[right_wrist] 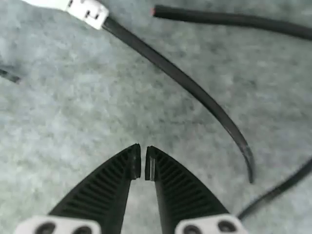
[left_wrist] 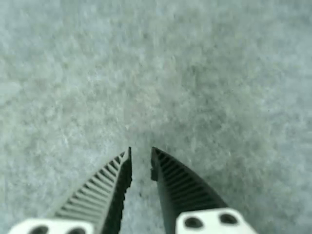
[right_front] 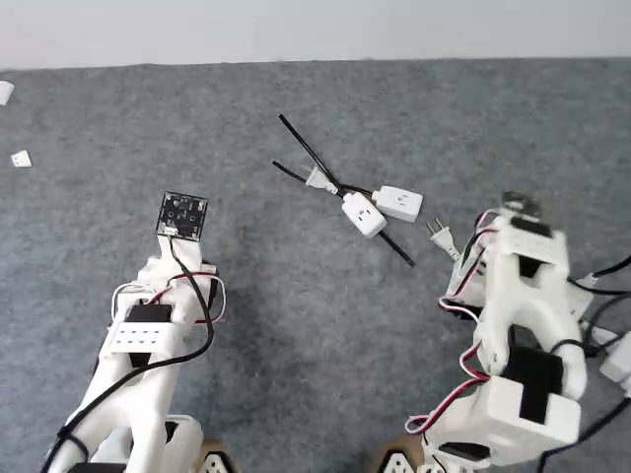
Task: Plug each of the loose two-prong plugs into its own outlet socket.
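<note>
Two white outlet sockets (right_front: 399,202) (right_front: 363,214) lie side by side mid-table, with black cords crossing at them. One white two-prong plug (right_front: 317,179) lies just left of them on a short black cord. A second plug (right_front: 439,234) lies with its prongs up beside the right arm (right_front: 521,296). My right gripper (right_wrist: 142,161) is shut and holds nothing, low over the carpet near a curved black cord (right_wrist: 195,90) that ends in a white connector (right_wrist: 85,9). My left gripper (left_wrist: 140,165) is shut to a narrow slit over bare carpet, far left of the sockets.
The table is covered in grey carpet (right_front: 296,325). Two small white scraps (right_front: 21,158) (right_front: 4,92) lie at the far left. More black cord pieces (right_wrist: 234,19) (right_wrist: 278,190) lie around the right gripper. The left arm (right_front: 148,335) stands at the front left.
</note>
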Controlling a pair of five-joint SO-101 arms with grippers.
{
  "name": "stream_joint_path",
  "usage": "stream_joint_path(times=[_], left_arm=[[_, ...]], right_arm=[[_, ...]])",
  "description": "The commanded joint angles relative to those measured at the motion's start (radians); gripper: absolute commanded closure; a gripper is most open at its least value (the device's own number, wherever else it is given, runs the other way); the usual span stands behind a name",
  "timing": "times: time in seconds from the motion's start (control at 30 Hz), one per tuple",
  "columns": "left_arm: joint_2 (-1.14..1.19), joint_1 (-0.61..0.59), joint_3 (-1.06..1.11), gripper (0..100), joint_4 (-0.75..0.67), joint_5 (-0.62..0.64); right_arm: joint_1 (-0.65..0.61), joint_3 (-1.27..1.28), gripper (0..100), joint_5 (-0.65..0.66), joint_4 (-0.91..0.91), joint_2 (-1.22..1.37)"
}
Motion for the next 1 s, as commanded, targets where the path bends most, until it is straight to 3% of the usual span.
stream_joint_path(times=[0.0, 0.43, 0.5, 0.63, 0.97], left_arm=[[-0.025, 0.002, -0.073, 95, -0.051, -0.006], [0.460, 0.049, -0.479, 95, -0.044, -0.012], [0.463, 0.068, -0.490, 94, -0.044, -0.021], [0.443, 0.141, -0.484, 92, -0.044, -0.172], [0.302, 0.351, -0.410, 87, -0.048, -0.163]], right_arm=[[-0.021, 0.017, 99.0, 0.021, -0.054, -0.015], [-0.041, 0.014, 99.0, 0.026, -0.090, -0.012], [-0.041, 0.014, 99.0, 0.026, -0.097, -0.010], [-0.041, 0.014, 99.0, 0.026, -0.102, -0.010], [-0.082, 0.008, 99.0, 0.029, -0.174, -0.015]])
